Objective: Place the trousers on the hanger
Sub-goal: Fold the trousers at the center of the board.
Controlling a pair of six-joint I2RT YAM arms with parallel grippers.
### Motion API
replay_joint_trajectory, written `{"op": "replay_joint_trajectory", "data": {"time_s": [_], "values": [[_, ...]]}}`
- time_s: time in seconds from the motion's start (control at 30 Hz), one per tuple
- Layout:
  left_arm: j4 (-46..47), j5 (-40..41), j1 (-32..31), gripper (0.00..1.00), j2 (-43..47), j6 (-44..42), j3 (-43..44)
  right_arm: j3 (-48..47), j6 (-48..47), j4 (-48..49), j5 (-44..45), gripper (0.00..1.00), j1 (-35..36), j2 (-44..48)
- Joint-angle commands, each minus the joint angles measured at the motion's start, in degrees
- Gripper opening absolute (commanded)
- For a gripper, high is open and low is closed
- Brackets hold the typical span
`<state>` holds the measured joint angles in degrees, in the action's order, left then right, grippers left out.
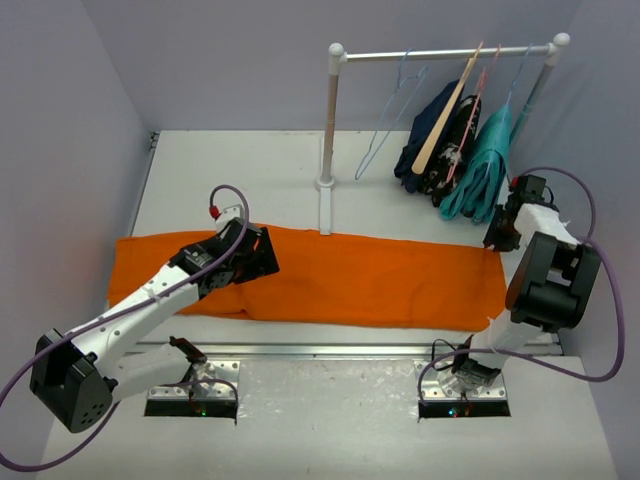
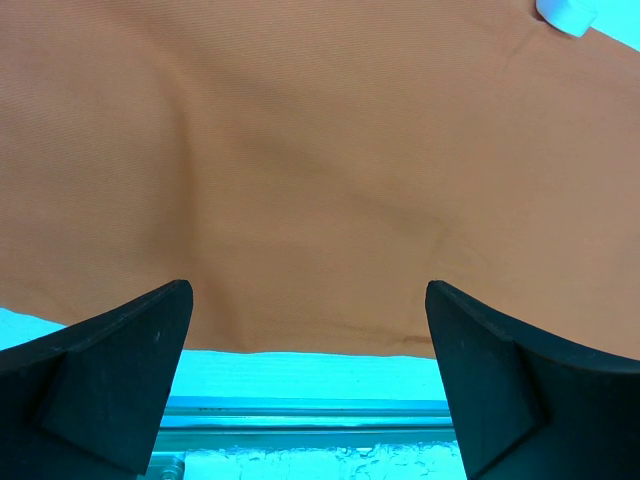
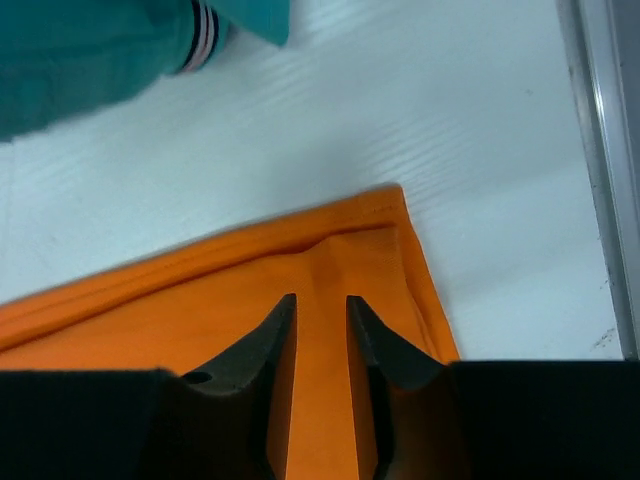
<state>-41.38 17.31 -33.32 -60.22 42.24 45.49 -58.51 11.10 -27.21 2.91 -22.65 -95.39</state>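
Left fingers (image 2: 110, 380) wide open, trousers (image 2: 300, 180) flat beneath: probably lining up a pinch. Right fingers (image 3: 250, 360) barely parted over the corner.

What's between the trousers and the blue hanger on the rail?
Top view: only bare table separates the trousers from the hanger; the rack post stands beside that stretch.

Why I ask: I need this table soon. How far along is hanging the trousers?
Not yet hung: the trousers lie flat across the table. In hand: the right gripper sits at their right corner, jaws narrowly apart; the left gripper hovers open above them. Left: the hanger hangs bare on the rail.
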Motion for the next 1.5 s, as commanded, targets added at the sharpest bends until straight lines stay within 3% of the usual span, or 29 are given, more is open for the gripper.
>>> {"op": "replay_joint_trajectory", "data": {"time_s": [0.0,0.07,0.1,0.13,0.17,0.27,0.33,0.37,0.43,0.53,0.6,0.7,0.87,1.07,1.27,1.47], "values": [[0.42,1.55,-0.21,1.00,1.51,0.65,0.36,-6.48,0.74,-0.99,0.90,0.57,3.75,0.26],[-0.97,3.88,0.08,1.00,1.45,3.15,1.23,-6.34,0.99,-1.20,4.56,0.66,8.61,2.45],[-2.21,4.75,0.61,1.00,1.59,4.33,1.63,-6.16,1.66,-1.50,7.25,0.76,10.51,3.72],[-2.96,5.49,1.21,1.00,1.52,5.67,1.78,-6.02,3.88,-2.61,8.61,0.98,13.34,5.80],[-3.75,6.45,1.99,1.00,1.51,7.33,1.87,-5.67,5.34,-3.25,9.68,0.99,15.08,7.33],[-6.52,7.91,8.95,1.00,0.46,12.60,1.41,-0.83,9.56,-3.06,11.89,0.99,23.47,13.20],[-6.24,5.81,21.07,1.00,-1.29,13.96,-0.48,6.74,14.95,-2.16,13.12,0.99,33.54,18.26],[-4.81,3.42,26.62,1.00,-2.57,13.42,-1.68,11.07,17.12,0.06,11.47,0.99,35.67,20.52],[-3.59,2.25,31.10,1.00,-4.38,12.98,-2.31,15.08,19.97,3.92,5.12,0.99,40.44,21.94],[-2.35,1.30,39.31,1.00,-7.71,13.54,-3.04,18.51,20.87,5.06,-0.01,0.99,45.17,19.96],[0.15,-0.08,45.38,1.00,-8.94,14.53,-4.66,18.38,20.54,3.66,3.49,0.99,48.56,17.10],[7.27,-0.25,52.75,1.00,-11.15,13.57,-5.76,22.74,21.33,7.54,-0.44,0.99,50.78,15.43],[13.01,2.85,58.20,1.00,-16.77,13.46,-5.39,28.40,21.28,14.15,-6.58,0.99,51.21,21.78],[19.52,2.52,62.44,1.00,-22.05,17.41,-11.36,30.98,19.85,17.14,-12.73,0.99,51.30,27.29],[12.28,6.06,63.73,1.00,-21.09,17.71,-8.94,31.63,18.23,16.66,-13.60,0.99,51.30,29.75],[-0.21,13.83,64.32,1.00,-15.80,17.32,0.47,32.44,17.87,16.72,-14.53,0.99,51.30,32.27]]}}
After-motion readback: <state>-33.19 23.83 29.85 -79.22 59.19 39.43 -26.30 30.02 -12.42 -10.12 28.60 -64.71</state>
